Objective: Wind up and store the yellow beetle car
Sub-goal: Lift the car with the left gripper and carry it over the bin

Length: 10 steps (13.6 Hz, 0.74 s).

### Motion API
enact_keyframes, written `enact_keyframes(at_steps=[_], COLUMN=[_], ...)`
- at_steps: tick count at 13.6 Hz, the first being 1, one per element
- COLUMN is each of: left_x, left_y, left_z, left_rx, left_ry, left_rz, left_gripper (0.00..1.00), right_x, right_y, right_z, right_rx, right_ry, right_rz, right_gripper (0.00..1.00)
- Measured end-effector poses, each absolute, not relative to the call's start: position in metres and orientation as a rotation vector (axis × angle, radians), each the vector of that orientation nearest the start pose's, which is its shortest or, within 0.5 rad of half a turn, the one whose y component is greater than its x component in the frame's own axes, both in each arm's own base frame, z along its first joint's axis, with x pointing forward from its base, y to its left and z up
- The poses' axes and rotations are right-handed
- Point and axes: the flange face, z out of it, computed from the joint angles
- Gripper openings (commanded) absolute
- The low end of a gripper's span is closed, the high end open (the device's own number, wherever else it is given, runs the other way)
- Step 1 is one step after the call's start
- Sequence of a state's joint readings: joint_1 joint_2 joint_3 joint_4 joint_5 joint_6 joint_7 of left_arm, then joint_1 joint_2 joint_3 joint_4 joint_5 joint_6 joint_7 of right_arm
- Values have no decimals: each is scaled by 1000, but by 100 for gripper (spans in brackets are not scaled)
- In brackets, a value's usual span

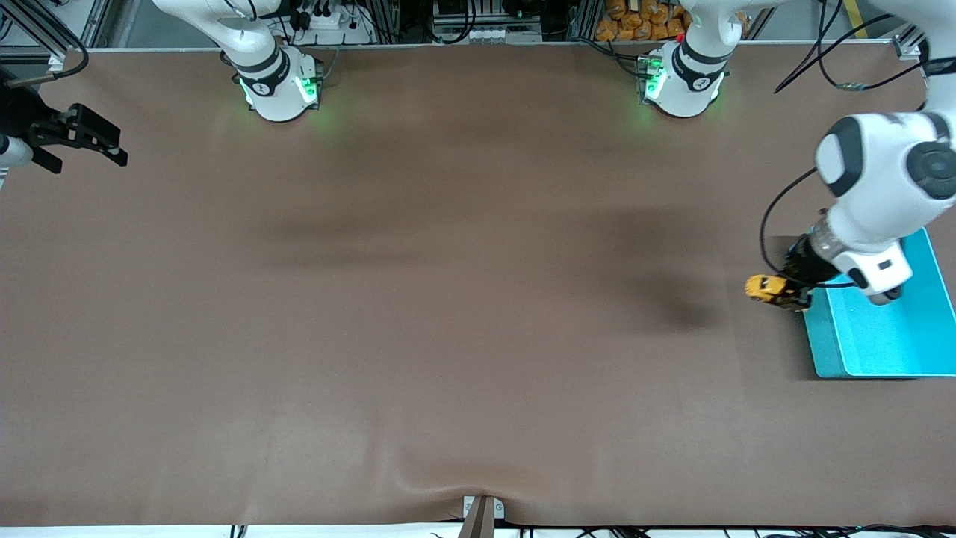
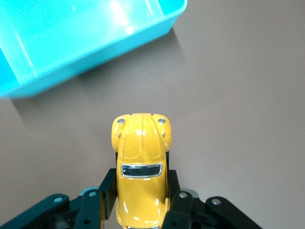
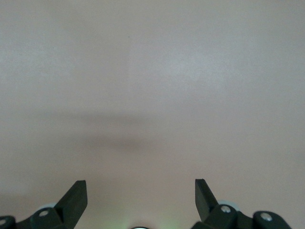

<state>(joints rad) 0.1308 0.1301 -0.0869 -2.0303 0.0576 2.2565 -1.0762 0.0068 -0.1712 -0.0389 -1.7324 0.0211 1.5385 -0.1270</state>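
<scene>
The yellow beetle car (image 1: pixel 768 289) is held in my left gripper (image 1: pixel 793 288), just beside the cyan bin (image 1: pixel 881 329) at the left arm's end of the table. In the left wrist view the car (image 2: pixel 141 162) sits between the black fingers (image 2: pixel 107 188), which clamp its sides, nose pointing out over the brown mat. The bin's rim (image 2: pixel 95 52) shows there too. My right gripper (image 1: pixel 82 138) waits at the right arm's end of the table, open and empty; its wrist view shows both fingertips (image 3: pixel 76 195) spread over bare mat.
A brown mat (image 1: pixel 448 299) covers the whole table. The arm bases (image 1: pixel 280 86) stand along the edge farthest from the front camera. A small clamp (image 1: pixel 482 512) sits at the mat's nearest edge.
</scene>
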Motion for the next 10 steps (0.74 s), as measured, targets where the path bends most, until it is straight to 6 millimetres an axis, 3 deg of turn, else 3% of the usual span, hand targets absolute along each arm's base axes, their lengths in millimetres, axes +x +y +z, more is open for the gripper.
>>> enact_keyframes(at_steps=[3,7,10], left_x=[584,570,564], left_y=[90,176,207], left_z=[408,405,389], left_rx=[-2823,-2950,-3030], left_ry=[-1353,-969,-653], left_rz=[-154,-139,-92], left_gripper=[0,0,0], right_x=[496,496,496], right_y=[-15,-14,-14], right_z=[635,635,634], right_rx=[-3109,-3109,-3109], right_ry=[-151,-153,-153], right_rz=[31,32,34], right_gripper=[100,100,100])
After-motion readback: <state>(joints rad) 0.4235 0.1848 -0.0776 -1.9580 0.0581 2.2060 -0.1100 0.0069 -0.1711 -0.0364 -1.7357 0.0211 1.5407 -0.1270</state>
